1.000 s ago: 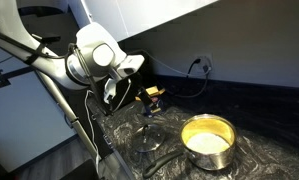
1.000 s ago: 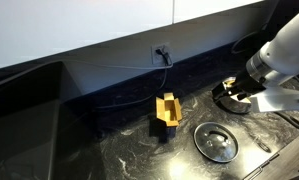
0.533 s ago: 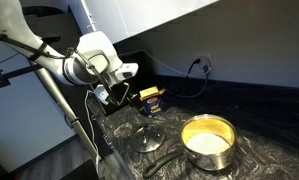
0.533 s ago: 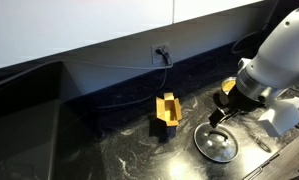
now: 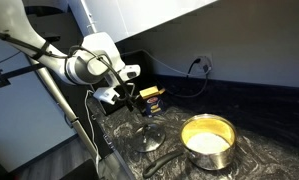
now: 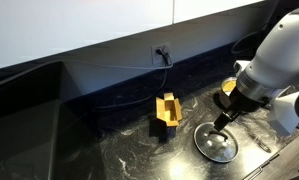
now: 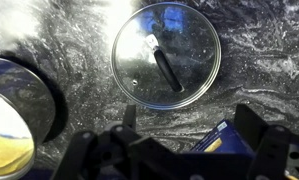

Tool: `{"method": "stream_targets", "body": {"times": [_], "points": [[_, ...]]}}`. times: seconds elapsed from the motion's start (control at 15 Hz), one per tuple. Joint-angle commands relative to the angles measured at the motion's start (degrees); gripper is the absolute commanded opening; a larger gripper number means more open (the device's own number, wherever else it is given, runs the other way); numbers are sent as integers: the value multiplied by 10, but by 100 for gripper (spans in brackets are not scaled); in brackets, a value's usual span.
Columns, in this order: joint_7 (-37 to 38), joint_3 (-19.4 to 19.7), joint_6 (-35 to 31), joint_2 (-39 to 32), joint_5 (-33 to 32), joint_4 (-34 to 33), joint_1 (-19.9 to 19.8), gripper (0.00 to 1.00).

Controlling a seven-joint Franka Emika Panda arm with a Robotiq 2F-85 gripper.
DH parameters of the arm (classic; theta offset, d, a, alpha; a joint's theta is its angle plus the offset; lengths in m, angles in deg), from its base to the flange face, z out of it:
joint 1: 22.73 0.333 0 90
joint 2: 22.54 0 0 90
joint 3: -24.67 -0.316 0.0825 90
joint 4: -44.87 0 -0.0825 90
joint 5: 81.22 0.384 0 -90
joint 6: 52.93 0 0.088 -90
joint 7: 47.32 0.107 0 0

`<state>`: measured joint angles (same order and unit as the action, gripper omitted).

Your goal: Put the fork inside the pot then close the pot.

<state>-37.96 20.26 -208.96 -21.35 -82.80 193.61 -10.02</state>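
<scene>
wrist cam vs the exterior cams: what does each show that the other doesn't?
Wrist view only: a top-down look through the glass lid, its black handle reading as a bar. Exterior views only: the arm and the wall outlet. Shared: the lid, the pot and the yellow box.

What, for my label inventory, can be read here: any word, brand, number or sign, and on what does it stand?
No text can be read in any view.
Yellow and blue box: only colour patches show, any print is too blurred to read.
Glass lid: no marking visible.
Pot: no marking visible.
</scene>
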Motion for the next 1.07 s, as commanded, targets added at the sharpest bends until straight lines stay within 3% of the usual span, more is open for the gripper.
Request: {"method": "stream_targets", "body": {"times": [0.0, 0.33, 1.0], "points": [[-138, -18, 11, -31, 31, -19, -14, 100], [-238, -24, 21, -77, 6, -40, -30, 100], [-285, -41, -6, -154, -38, -75, -47, 100]]}}
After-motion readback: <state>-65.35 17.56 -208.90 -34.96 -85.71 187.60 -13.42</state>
